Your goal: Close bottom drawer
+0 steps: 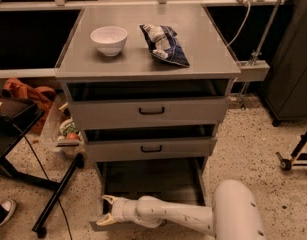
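Observation:
The grey cabinet (148, 64) has three drawers. The bottom drawer (153, 181) is pulled far out, so I see its grey inside and side rails. Its front panel and black handle are mostly hidden behind my arm at the lower edge. My gripper (107, 210) is at the drawer's front left corner, pointing left, with its cream fingertips (109, 199) spread apart and nothing between them. The white arm (183, 216) lies across the drawer's front. The top drawer (151, 111) and the middle drawer (151, 148) each stand slightly open.
A white bowl (109, 39) and a blue snack bag (163, 44) lie on the cabinet top. A black stand leg (58, 196), a black case (10, 116), orange cloth (25, 91) and a shoe (3, 214) are at the left. A dark cabinet (293, 59) and a wheeled stand base (293, 159) are at the right.

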`<state>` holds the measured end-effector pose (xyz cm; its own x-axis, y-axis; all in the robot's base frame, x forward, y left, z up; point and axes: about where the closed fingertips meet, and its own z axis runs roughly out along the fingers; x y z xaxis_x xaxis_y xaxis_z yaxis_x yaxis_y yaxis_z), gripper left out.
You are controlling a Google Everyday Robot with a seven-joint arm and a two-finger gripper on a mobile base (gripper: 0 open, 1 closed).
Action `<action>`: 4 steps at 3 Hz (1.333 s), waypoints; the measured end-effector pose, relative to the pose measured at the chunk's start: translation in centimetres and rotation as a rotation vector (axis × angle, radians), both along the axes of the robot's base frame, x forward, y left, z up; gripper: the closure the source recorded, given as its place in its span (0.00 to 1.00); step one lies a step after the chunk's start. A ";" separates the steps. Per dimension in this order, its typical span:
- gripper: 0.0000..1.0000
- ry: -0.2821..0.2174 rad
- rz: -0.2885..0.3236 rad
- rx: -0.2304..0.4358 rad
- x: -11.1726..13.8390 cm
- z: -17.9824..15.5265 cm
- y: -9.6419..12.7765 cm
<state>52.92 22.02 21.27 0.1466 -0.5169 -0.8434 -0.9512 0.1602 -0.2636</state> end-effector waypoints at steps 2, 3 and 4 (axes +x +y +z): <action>0.89 -0.060 -0.082 0.009 2.0 0.6 -1.7; 1.00 -0.122 -0.171 0.027 3.8 1.1 -3.1; 1.00 -0.142 -0.209 0.035 4.9 1.2 -3.6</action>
